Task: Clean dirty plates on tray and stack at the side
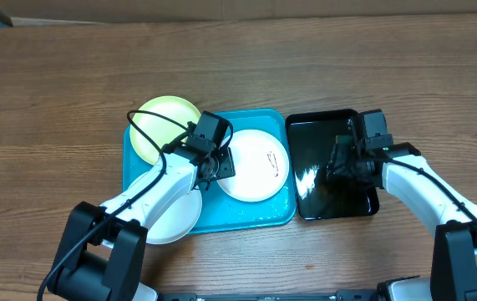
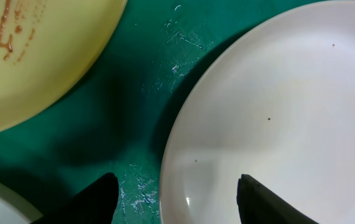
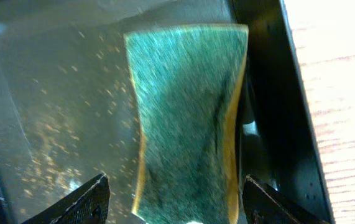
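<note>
The left gripper (image 2: pixel 177 202) is hovering spread over the tray (image 1: pixel 255 214), straddling the rim of the smudged white plate (image 1: pixel 259 167) in its right half. The yellow-green plate (image 1: pixel 159 125) is overhanging the tray's far-left corner, a second white plate (image 1: pixel 175 224) its near-left corner. Right of the tray, the right gripper (image 3: pixel 174 202) is hanging spread (not touching) around a green sponge (image 3: pixel 186 118) in the black tray (image 1: pixel 330 201).

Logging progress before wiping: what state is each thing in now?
Yellow plate: dirty, reddish streaks.
Middle white plate: dirty, streak near rim.
Near white plate: overhangs corner of blue tray.
Sponge: lying in black tray, green side up.
Left claw: open above middle white plate.
Right claw: open, straddling sponge.
</note>
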`<state>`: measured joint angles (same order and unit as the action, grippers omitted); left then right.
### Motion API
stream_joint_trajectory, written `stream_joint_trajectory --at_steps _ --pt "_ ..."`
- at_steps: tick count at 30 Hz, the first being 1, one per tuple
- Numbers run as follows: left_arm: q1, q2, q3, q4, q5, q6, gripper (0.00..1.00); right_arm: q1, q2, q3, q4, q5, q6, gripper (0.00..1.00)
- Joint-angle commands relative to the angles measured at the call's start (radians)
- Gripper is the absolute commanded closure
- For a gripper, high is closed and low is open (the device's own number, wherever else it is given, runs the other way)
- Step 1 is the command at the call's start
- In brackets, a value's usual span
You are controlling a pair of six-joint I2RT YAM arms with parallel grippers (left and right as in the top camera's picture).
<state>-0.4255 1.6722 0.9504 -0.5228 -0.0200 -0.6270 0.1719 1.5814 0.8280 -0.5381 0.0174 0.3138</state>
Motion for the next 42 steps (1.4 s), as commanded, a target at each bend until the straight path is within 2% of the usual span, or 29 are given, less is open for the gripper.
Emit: stream_joint_trajectory --at_steps 1,9,16,17,18,22,27,31,32,34,35,39,42 --pt "0.0 0.008 -0.008 0.003 -0.014 -0.009 0.37 0.003 -0.002 -0.027 0.009 0.019 0.006 0.31" --pt "0.0 0.008 -0.008 0.003 -0.014 -0.009 0.36 0.003 -0.001 -0.073 0.077 -0.011 0.005 0.36" --pt "0.0 0.008 -0.008 0.003 -0.014 -0.009 0.36 0.003 -0.001 -0.087 0.109 -0.011 0.005 0.51" --pt "0.0 0.008 -0.008 0.003 -0.014 -0.009 0.35 0.003 -0.001 -0.087 0.107 -0.011 0.005 0.55" --pt "0.0 0.008 -0.008 0.003 -0.014 -0.009 0.35 0.003 -0.001 -0.087 0.103 -0.011 0.005 0.67" --pt "0.0 0.008 -0.008 0.0 -0.014 -0.009 0.35 0.003 -0.001 -0.087 0.082 -0.012 0.005 0.96" --pt "0.0 0.008 -0.008 0.0 -0.013 -0.009 0.34 0.003 -0.001 -0.078 0.062 -0.064 0.005 0.96" --pt "0.0 0.008 -0.008 0.002 -0.013 -0.009 0.34 0.003 -0.001 -0.026 -0.035 -0.132 0.005 0.96" --pt "0.0 0.008 -0.008 0.002 -0.013 -0.009 0.34 0.003 -0.001 -0.014 -0.06 -0.135 0.005 0.92" --pt "0.0 0.008 -0.008 0.002 -0.013 -0.009 0.34 0.003 -0.001 0.02 -0.129 -0.134 0.002 0.74" --pt "0.0 0.008 -0.008 0.002 -0.013 -0.009 0.34 0.003 -0.001 0.038 -0.163 -0.131 0.001 0.67" --pt "0.0 0.008 -0.008 0.002 -0.013 -0.009 0.32 0.003 -0.001 0.111 -0.259 -0.131 0.001 0.59" --pt "0.0 0.008 -0.008 0.002 -0.013 -0.009 0.31 0.003 -0.001 0.15 -0.268 -0.122 -0.006 0.52"
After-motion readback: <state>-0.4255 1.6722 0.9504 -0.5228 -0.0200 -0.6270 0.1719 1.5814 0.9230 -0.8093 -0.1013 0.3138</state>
